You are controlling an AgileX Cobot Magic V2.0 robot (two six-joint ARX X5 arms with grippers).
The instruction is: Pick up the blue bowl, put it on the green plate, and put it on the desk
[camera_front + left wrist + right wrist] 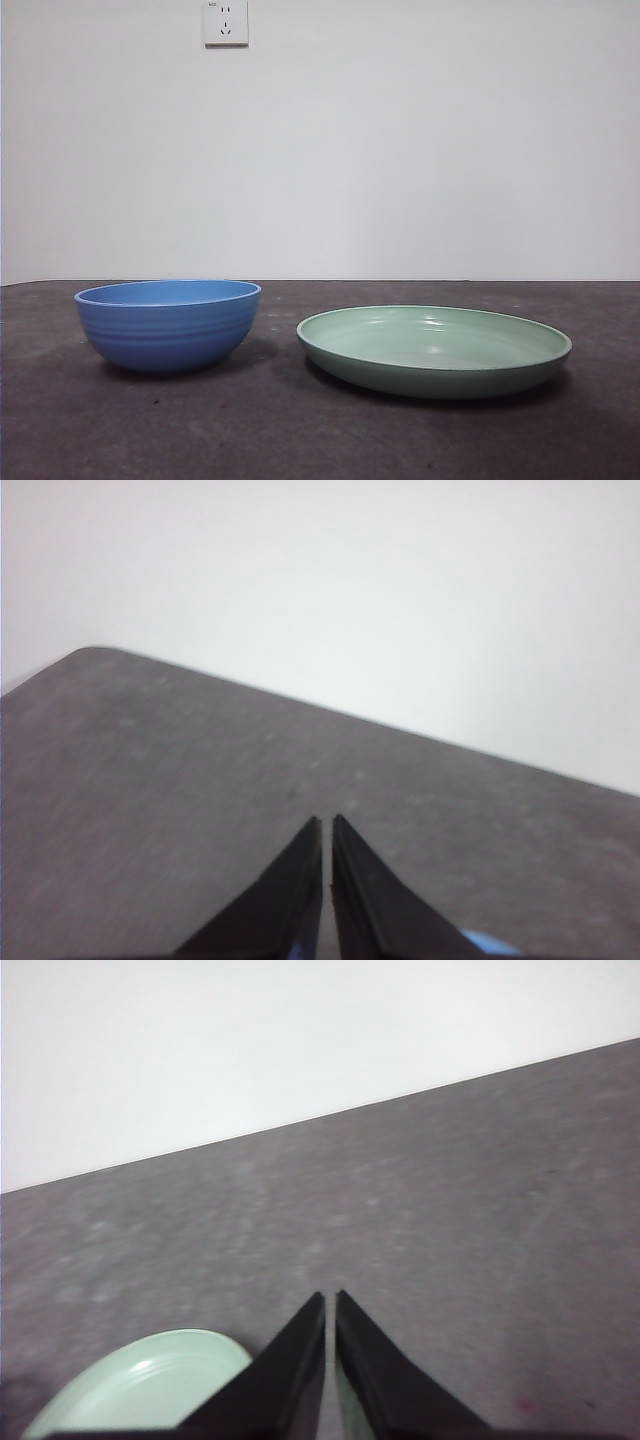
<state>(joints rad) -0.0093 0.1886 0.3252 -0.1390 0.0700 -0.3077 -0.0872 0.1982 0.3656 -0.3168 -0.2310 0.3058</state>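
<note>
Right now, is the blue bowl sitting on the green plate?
No, the blue bowl stands on the desk beside the green plate, with a gap of bare tabletop between them.

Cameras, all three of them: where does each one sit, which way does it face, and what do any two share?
Front view: low at table height, looking level across the desk at the blue bowl and green plate; no arm shows.
Left wrist view: on the left arm, facing over the left gripper, jaws closed, across bare desk to the wall; a blue sliver at the edge.
Right wrist view: on the right arm, over the right gripper, jaws closed.
Front and right wrist views share the plate.
</note>
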